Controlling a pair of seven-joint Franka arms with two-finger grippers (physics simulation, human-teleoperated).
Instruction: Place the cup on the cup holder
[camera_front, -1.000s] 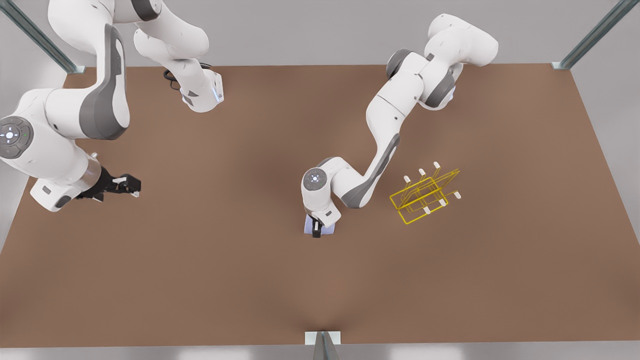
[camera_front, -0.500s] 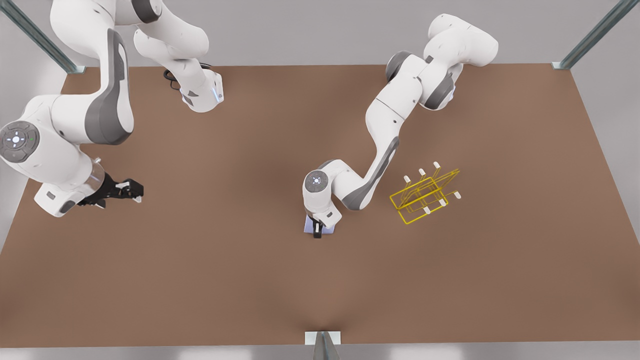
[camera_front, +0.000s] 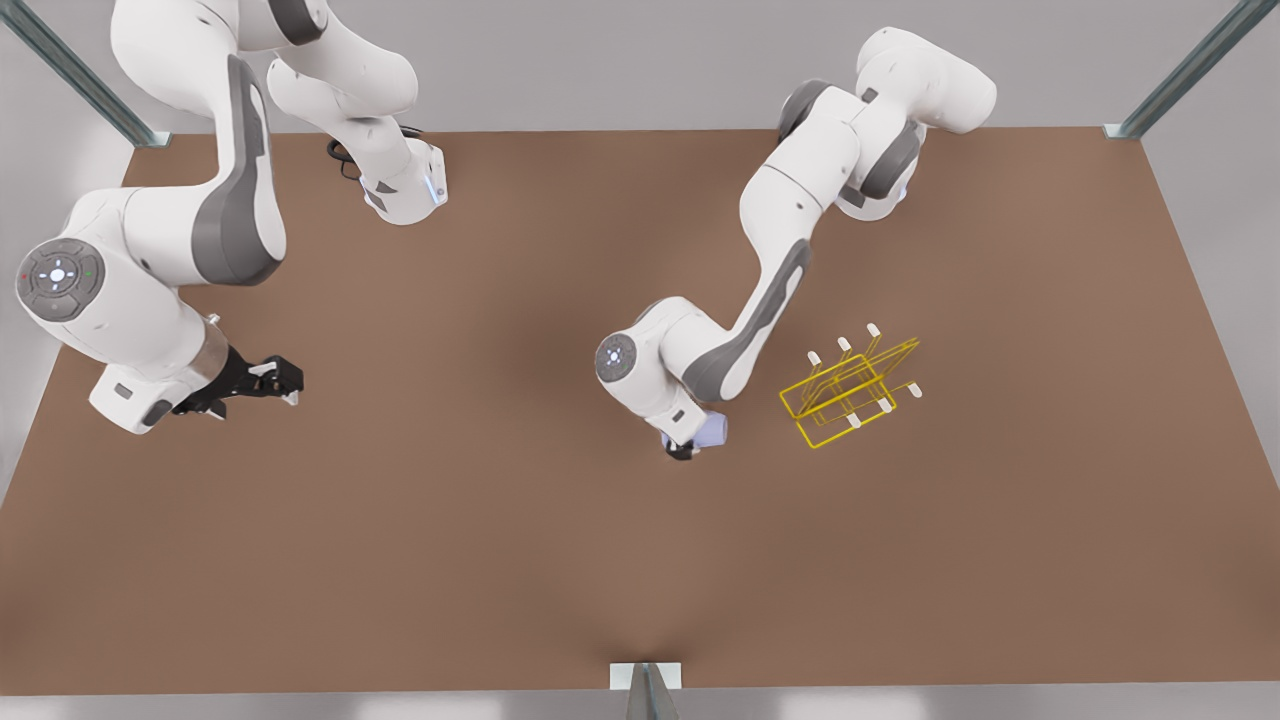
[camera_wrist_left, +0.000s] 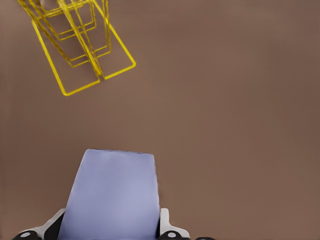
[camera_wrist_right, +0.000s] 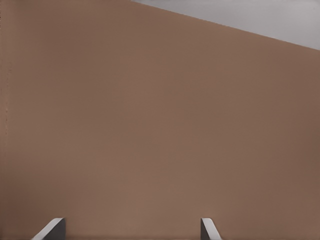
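Jaws first: the left gripper (camera_front: 688, 447) has its jaws clamped on the cup (camera_front: 711, 431), 1 finger on each side of the pale lavender-blue body, as the left wrist view shows with the cup (camera_wrist_left: 112, 197) sitting right between the grey pads. The right gripper (camera_front: 275, 378) has its jaws spread apart with nothing between them; in the right wrist view its 2 fingertips (camera_wrist_right: 52, 230) stand wide over bare brown table (camera_wrist_right: 160, 125).

Going near to far in the front view: nearest the camera is open table (camera_front: 640, 560). Next comes the left gripper with the cup, roughly mid-table, the cup tilted and poking out of the gripper toward 3 o'clock. I can't tell whether the cup touches the table.

Just past it, at about 2 o'clock from the cup and near but clearly apart, stands the cup holder (camera_front: 845, 395), a yellow wire frame with cream-capped prongs pointing up and outward. In the left wrist view the cup holder (camera_wrist_left: 80, 50) lies beyond the cup with a strip of table between them.

The right gripper waits far off at 9 o'clock from the cup, near the table's edge at the front view's left, fingers pointing toward 3 o'clock. Farthest back are the 2 arm bases at the rear edge.
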